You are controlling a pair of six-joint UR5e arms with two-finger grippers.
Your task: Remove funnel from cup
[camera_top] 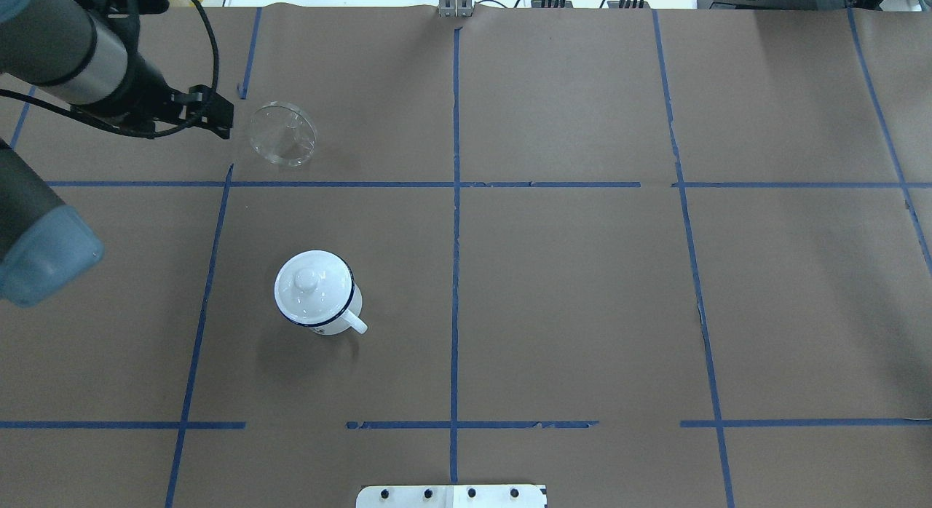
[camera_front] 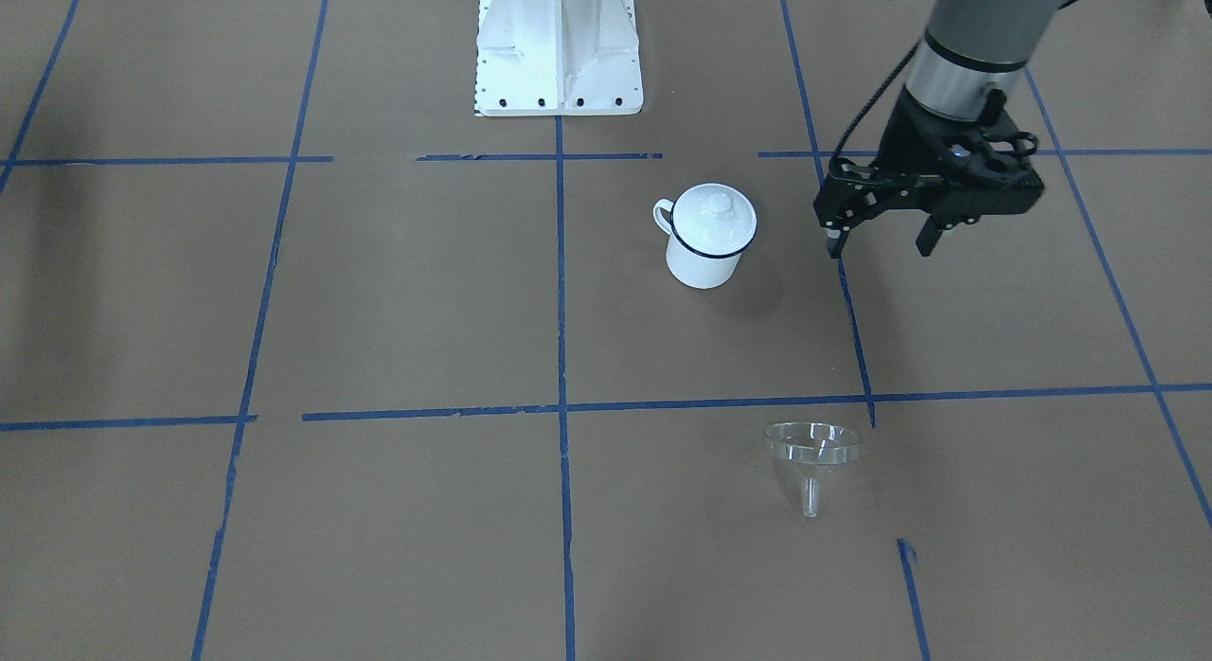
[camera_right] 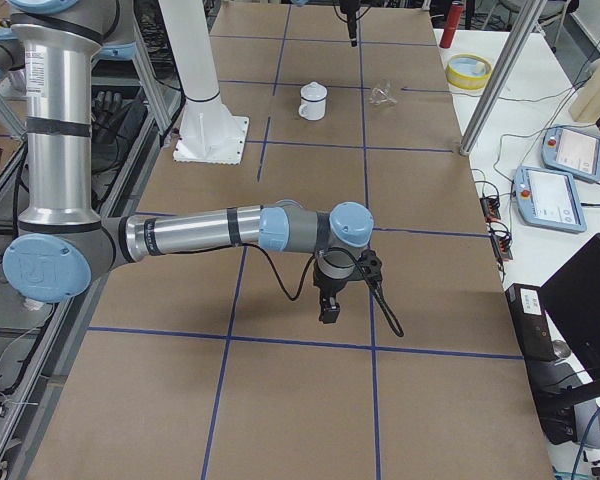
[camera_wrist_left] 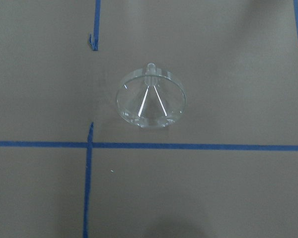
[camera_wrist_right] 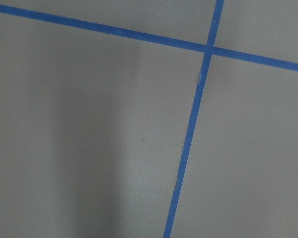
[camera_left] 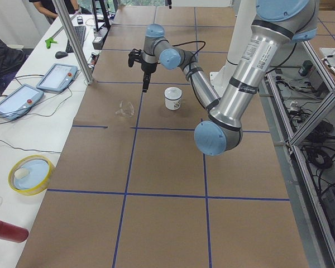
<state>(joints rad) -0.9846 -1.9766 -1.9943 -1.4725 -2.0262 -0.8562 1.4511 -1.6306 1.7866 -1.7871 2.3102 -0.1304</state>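
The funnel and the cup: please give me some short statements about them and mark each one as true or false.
1. The funnel sits inside the cup. False: it lies on the table, well apart from the cup.
2. A white lid covers the cup. True.
3. The left gripper holds the funnel. False: its fingers are open and empty, above the table.
4. The cup stands upright. True.
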